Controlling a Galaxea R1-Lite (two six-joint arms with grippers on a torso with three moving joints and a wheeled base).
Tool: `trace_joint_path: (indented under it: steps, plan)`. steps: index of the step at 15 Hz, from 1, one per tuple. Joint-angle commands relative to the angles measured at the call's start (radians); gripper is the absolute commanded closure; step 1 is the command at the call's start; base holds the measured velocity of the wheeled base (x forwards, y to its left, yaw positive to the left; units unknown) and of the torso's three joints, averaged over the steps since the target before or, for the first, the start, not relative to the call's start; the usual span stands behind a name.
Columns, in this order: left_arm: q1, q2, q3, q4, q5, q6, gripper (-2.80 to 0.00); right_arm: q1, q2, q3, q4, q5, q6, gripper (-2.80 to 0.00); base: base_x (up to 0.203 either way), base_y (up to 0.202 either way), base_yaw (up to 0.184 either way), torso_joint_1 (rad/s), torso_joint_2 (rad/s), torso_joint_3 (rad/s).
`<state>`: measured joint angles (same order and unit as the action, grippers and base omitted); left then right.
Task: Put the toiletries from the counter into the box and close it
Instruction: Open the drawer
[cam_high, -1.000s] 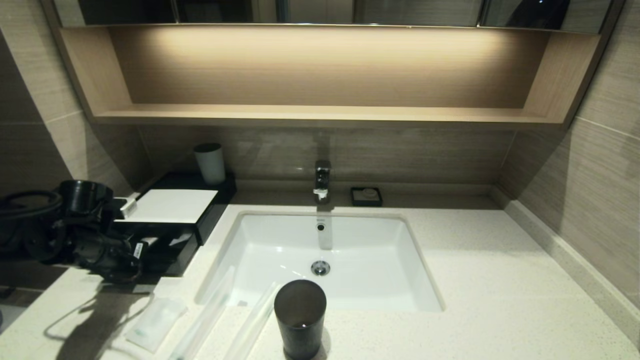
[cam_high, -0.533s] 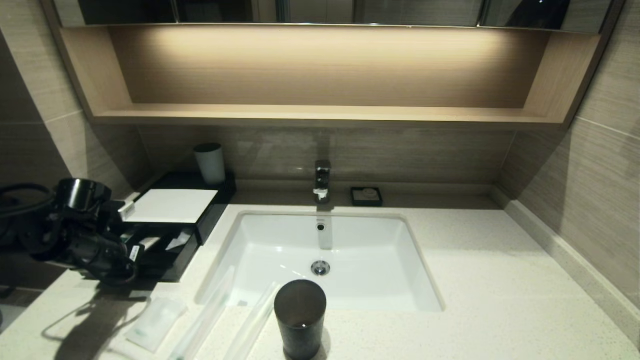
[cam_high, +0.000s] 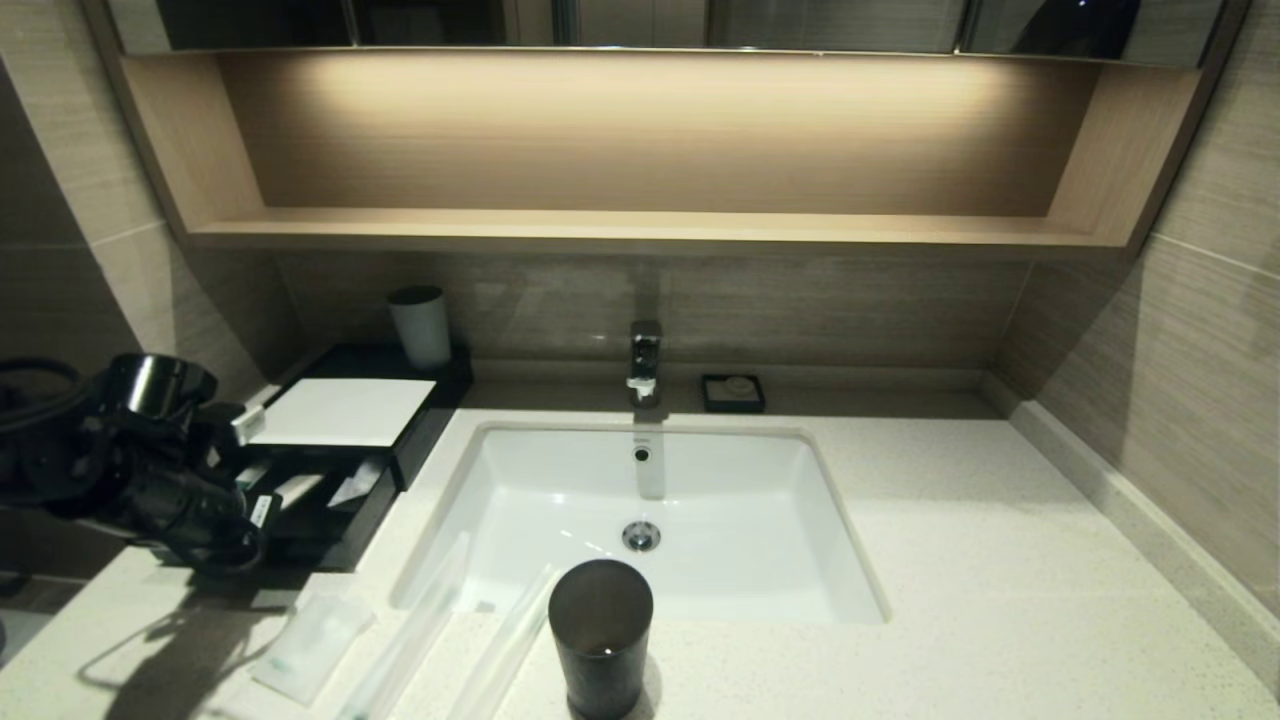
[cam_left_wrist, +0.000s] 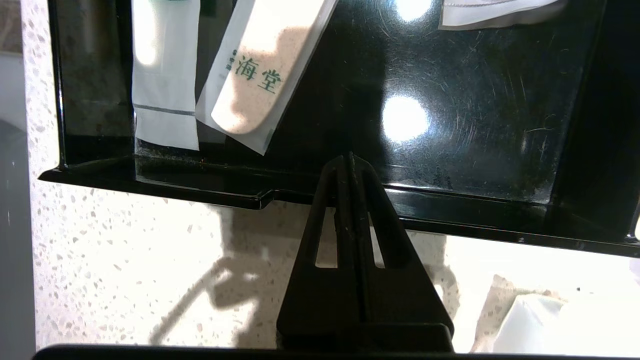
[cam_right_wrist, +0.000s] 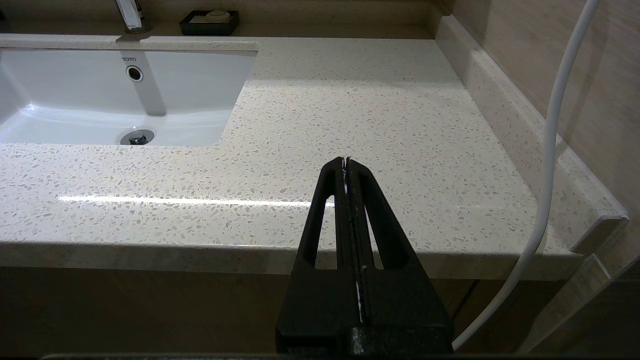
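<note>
Left wrist view: left gripper (cam_left_wrist: 348, 156) fingers together, empty, tips at the pulled-out drawer's front lip of box (cam_high: 330, 500). Sachet (cam_high: 310, 645) and two packets (cam_high: 415, 630) lie near table (cam_high: 1000, 600) front-left edge. Right gripper (cam_right_wrist: 346, 160) together, off front-right edge.

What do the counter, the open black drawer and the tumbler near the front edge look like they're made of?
Counter: polished stone or composite, judging by its off-white speckle and sheen. Drawer: probably glossy black plastic or acrylic; it mirrors the lights and shows fine scratches. Tumbler: dark, smooth, slightly see-through, so likely tinted plastic or glass.
</note>
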<state>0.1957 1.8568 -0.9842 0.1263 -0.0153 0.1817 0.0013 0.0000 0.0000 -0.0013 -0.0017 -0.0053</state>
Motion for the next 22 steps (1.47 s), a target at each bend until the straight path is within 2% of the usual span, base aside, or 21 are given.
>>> trace_joint_path:
  steps: [1,12,22]
  plan:
    - [0.001,-0.005,-0.014,0.030,0.000,0.002,0.00,0.000,0.000,0.002,0.000,0.000,-0.001,0.00,0.000,0.000,0.000,0.000,0.00,0.000]
    - [0.001,-0.073,-0.040,0.102,0.000,-0.005,0.00,0.000,0.000,0.002,0.000,0.000,-0.001,0.00,0.000,0.000,0.000,0.000,0.00,0.000]
    - [0.002,-0.289,-0.023,0.102,-0.021,-0.041,0.00,0.000,0.000,0.002,0.000,0.000,-0.001,0.00,0.000,0.000,0.000,0.000,0.00,0.000]
